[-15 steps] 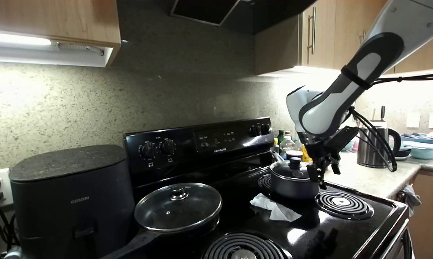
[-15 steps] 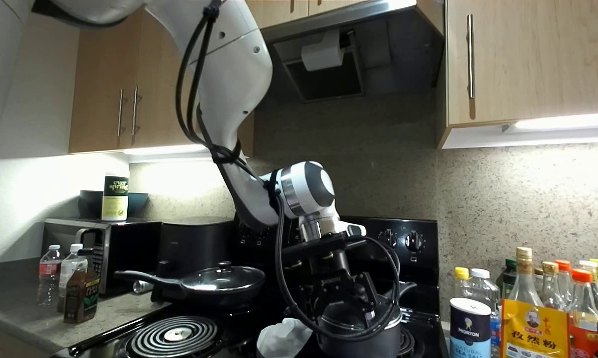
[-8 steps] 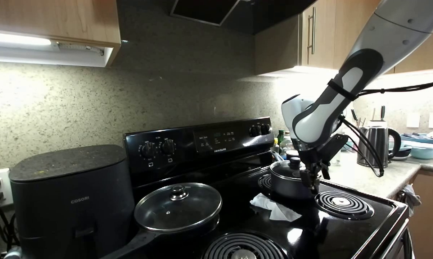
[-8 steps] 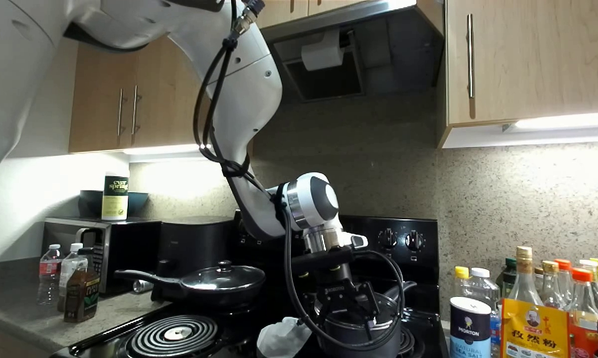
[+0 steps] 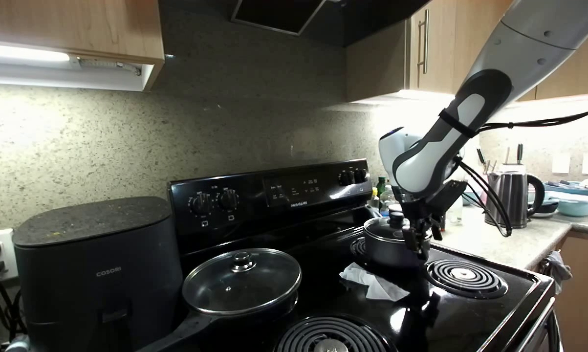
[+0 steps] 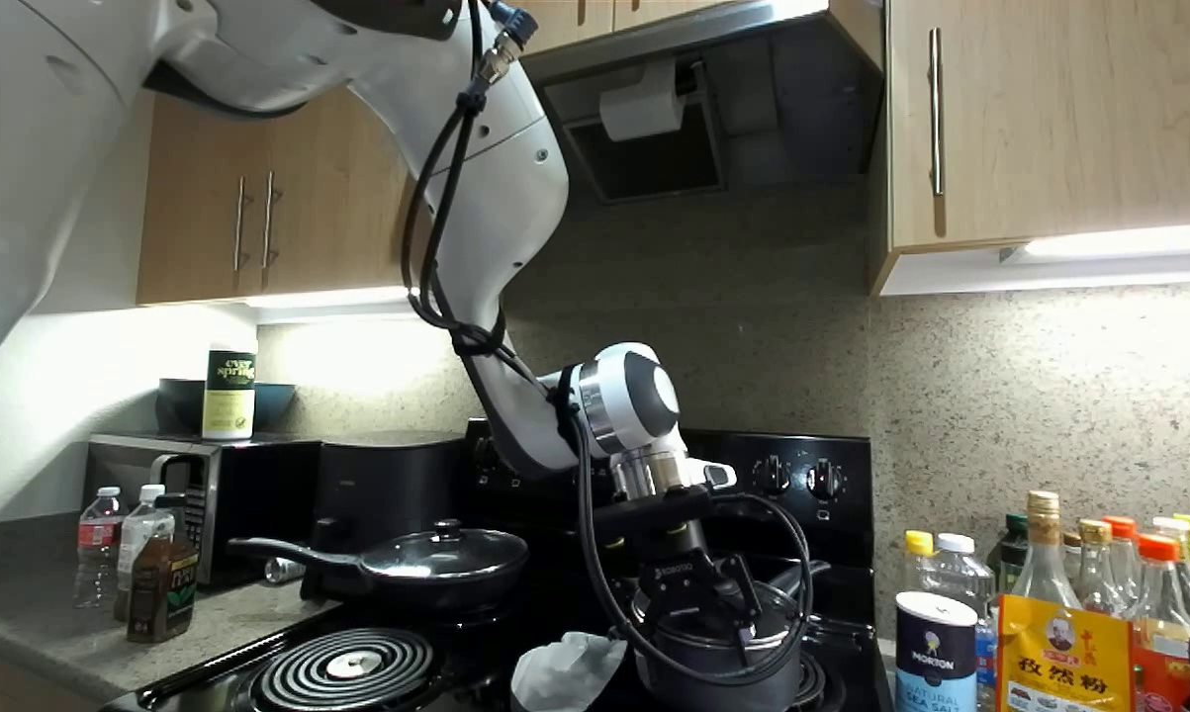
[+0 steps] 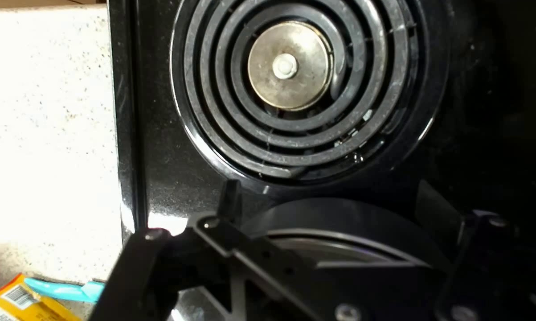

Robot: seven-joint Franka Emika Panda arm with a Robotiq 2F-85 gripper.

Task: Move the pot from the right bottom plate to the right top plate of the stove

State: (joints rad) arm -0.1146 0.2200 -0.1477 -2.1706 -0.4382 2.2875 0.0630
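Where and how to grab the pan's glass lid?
Likely the knob, from above, pinched on opposite sides: it stands up at the centre of the glass lid with bare glass around it. The lid otherwise lies low on the pan, offering less to pinch.

My pincer (image 7: 328, 191) sits lower now, and the pot (image 5: 389, 252) stands slightly further back on the stove (image 5: 325, 266).

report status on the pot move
Gripper open at pot, contact unclear. Pot off right bottom plate, right top plate partly uncovered. White sheet close by, may snag.
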